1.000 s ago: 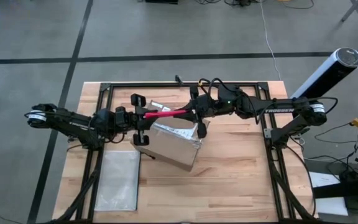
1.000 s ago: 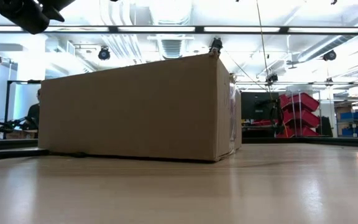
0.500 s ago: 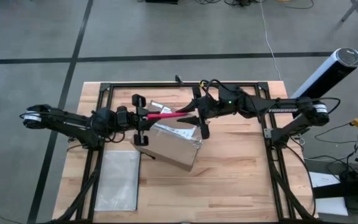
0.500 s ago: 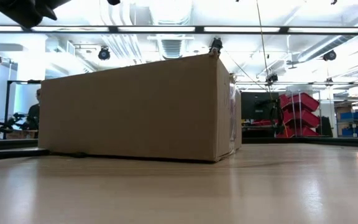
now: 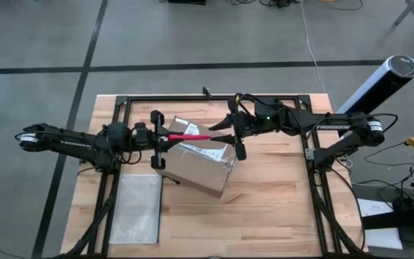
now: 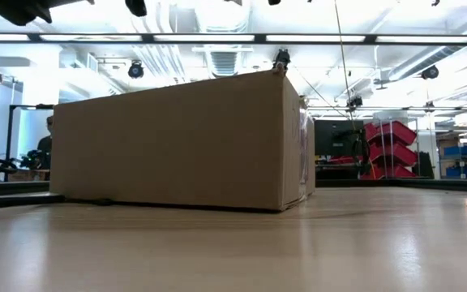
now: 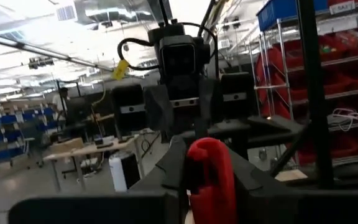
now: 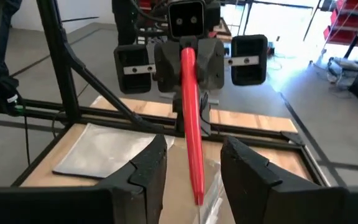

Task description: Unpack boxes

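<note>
- Currently the brown cardboard box (image 5: 201, 164) rests near the middle of the wooden counter (image 5: 279, 208), rotated askew to the counter edges, with its taped, labelled top facing up.
- Left gripper (image 5: 165, 135) hangs above the box's far-left corner, jaws clamped on the handle end of a red utility knife (image 5: 190, 135).
- Knife long axis runs across the counter from left gripper toward right gripper (image 5: 230, 138), roughly level, above the far edge of the box top.
- Right gripper sits at the knife's free end, jaws parted; the right wrist view shows the red shaft (image 8: 191, 130) passing between the two fingers without visible contact on either.
- Key relation: the box lies directly below both grippers; the left arm, which carries the tool, appears best placed to bring it down to the tape seam.
- High view and right wrist view show a flat translucent pouch (image 5: 136, 207) lying on the counter left of the box, apart from it.
- Low view shows the box side wall (image 6: 177, 142) seated flat on the counter; neither gripper's jaws nor the knife appear there.
- Left wrist view shows only the red handle (image 7: 210, 171) close up and the opposing arm beyond.
</note>
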